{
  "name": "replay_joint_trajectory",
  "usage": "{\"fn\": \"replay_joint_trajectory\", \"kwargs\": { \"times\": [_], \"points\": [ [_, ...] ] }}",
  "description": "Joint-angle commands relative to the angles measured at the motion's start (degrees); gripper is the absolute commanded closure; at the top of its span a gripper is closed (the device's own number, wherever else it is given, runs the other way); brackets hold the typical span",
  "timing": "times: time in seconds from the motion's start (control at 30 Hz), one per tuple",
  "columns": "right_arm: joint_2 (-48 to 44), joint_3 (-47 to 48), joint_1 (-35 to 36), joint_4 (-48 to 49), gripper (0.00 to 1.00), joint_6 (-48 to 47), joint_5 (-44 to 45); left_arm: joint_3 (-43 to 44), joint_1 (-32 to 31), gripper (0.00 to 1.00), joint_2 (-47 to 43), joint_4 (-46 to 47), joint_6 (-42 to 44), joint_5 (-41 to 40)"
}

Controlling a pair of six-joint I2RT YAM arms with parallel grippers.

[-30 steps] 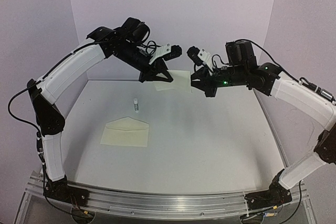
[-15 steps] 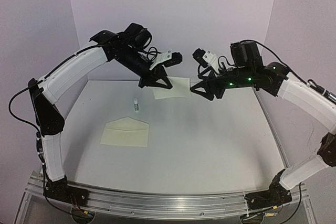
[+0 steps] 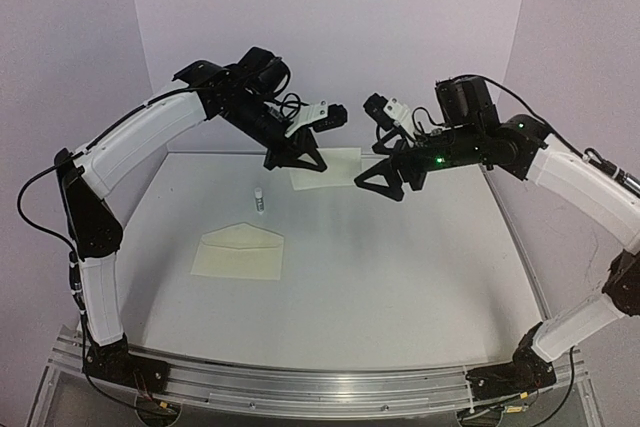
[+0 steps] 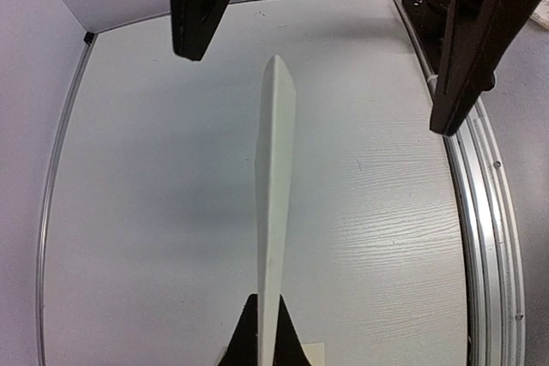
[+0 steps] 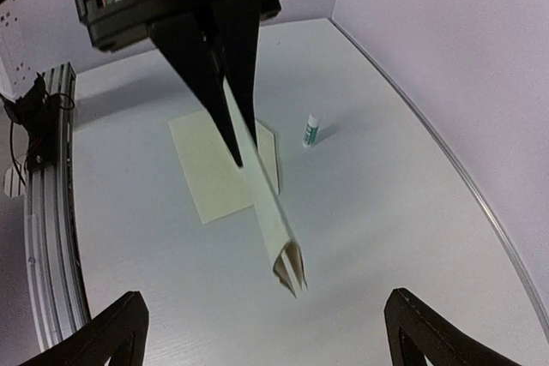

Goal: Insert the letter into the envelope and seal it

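Letter (image 3: 330, 167), folded into a narrow pale strip, hangs in the air over the far part of the table (image 3: 400, 277), pinched at one end by my left gripper (image 3: 297, 159) alone. A second ago my right gripper (image 3: 380, 185) was clamped on the other end. Half a second ago its jaws had begun to part, and now they stand wide, just beside the free end and, as far as the top view shows, off the paper. My left grip has not changed. The envelope (image 3: 240, 252) lies flat toward the left side of the table where it lay before, its flap open and pointing to the far edge, with the glue stick (image 3: 260, 200) upright just beyond it. My left wrist shows what the top view cannot: the letter (image 4: 273, 212) edge-on, running straight away from my closed fingertips (image 4: 244, 345), its far tip about level with the right fingers (image 4: 199, 6), which stand well apart on either side and clear of the sheet. My right wrist shows my own two fingertips (image 5: 111, 332) wide at the bottom corners. Above them the letter's free end (image 5: 287, 267) has its folded layers splayed a little. The left gripper's dark fingers (image 5: 219, 83) clamp the upper end, and the envelope (image 5: 206, 182) lies on the table beneath.
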Motion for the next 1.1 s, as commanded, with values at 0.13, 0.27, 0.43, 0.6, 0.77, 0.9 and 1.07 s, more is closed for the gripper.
{"fn": "replay_joint_trajectory", "kwargs": {
  "times": [0.13, 0.27, 0.43, 0.6, 0.77, 0.9, 1.07],
  "points": [
    [7.8, 3.4, 0.1, 12.3, 0.22, 6.4, -12.3, -1.6, -0.3, 1.00, -4.5, 1.2, 0.5, 3.2],
    [9.5, 4.1, 0.1, 13.3, 0.72, 7.6, -14.0, -2.0, -0.3, 1.00, -4.9, 0.9, 0.1, 4.1],
    [8.4, 3.0, -0.1, 15.3, 1.00, 10.8, -12.9, -1.6, 0.4, 0.93, -5.0, 1.1, -2.7, 4.7],
    [4.4, -3.7, -3.4, 25.0, 1.00, 19.0, -15.7, -2.2, 9.6, 0.29, -7.1, 6.3, -11.6, 15.0],
    [1.2, -6.8, -4.4, 32.8, 1.00, 22.8, -18.6, -12.1, 12.1, 0.22, -14.0, 15.4, -15.4, 21.4],
    [0.3, -8.1, -4.4, 37.1, 1.00, 24.3, -22.2, -14.2, 12.3, 0.19, -14.2, 19.0, -21.8, 23.3],
    [-1.3, -8.8, -4.4, 37.8, 1.00, 24.3, -23.2, -13.3, 12.2, 0.17, -13.2, 22.7, -28.6, 28.7]
  ]
}}
